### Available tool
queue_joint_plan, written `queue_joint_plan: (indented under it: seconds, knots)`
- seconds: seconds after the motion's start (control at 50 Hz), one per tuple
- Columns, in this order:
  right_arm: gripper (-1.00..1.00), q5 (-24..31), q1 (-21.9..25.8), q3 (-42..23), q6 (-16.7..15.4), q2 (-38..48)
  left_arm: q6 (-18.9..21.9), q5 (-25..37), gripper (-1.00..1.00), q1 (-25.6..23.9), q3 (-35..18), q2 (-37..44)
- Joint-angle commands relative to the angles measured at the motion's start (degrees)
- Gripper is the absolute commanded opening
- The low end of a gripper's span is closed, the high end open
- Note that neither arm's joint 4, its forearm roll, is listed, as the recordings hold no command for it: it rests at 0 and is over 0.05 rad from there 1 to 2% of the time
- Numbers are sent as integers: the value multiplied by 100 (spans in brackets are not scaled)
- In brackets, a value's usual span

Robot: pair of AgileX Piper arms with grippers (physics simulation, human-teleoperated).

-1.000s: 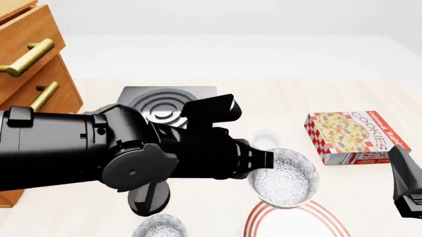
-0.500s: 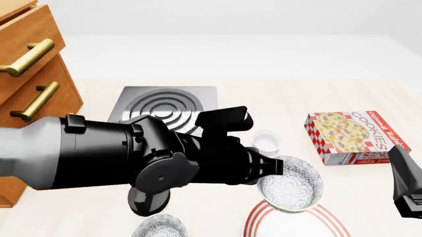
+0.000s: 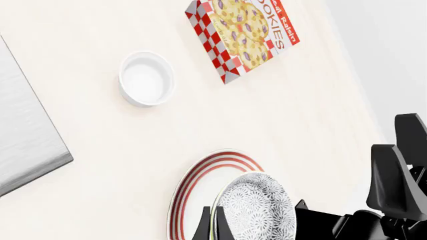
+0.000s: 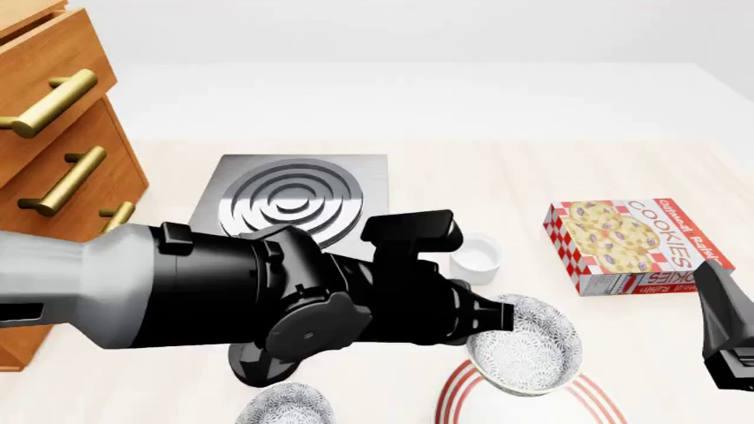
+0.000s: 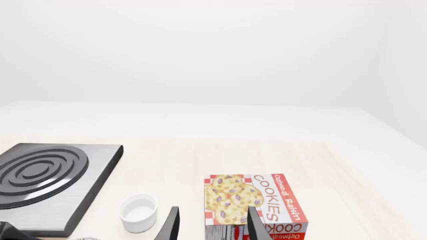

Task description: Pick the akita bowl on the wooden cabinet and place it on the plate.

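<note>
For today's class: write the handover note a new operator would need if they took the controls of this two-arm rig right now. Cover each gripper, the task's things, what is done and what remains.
Left gripper: shut on the rim of the akita bowl, holding it above the plate.
Right gripper: open, holding nothing, parked at the right, near the cookie box.
Wooden cabinet: at the far left; no bowl shows on the part of it in view.
A same-patterned twin bowl sits on the table near the front edge; leave it.
Done: bowl picked and carried over the plate.
Left: lower it onto the plate, open the fingers, withdraw the arm.
</note>
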Motion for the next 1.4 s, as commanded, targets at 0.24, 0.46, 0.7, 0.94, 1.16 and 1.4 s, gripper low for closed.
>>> queue_joint_plan:
  seconds: [0.24,0.46,0.7,0.94,1.16,1.4]
  knots:
    - [100,0,0,0,1,0,-32,-172,-100,-184,-110,278]
    - [100,0,-1,0,0,0,-57,-284,-100,-192,-81,395]
    - [100,1,-1,0,1,1,-98,-391,-100,-233,-55,516]
    - [100,0,-1,0,0,0,-145,-522,-100,-267,-6,638]
    - [100,0,0,0,-1,0,-161,-587,-100,-258,-49,764]
    - [100,0,0,0,-2,0,-174,-628,-100,-271,-76,839]
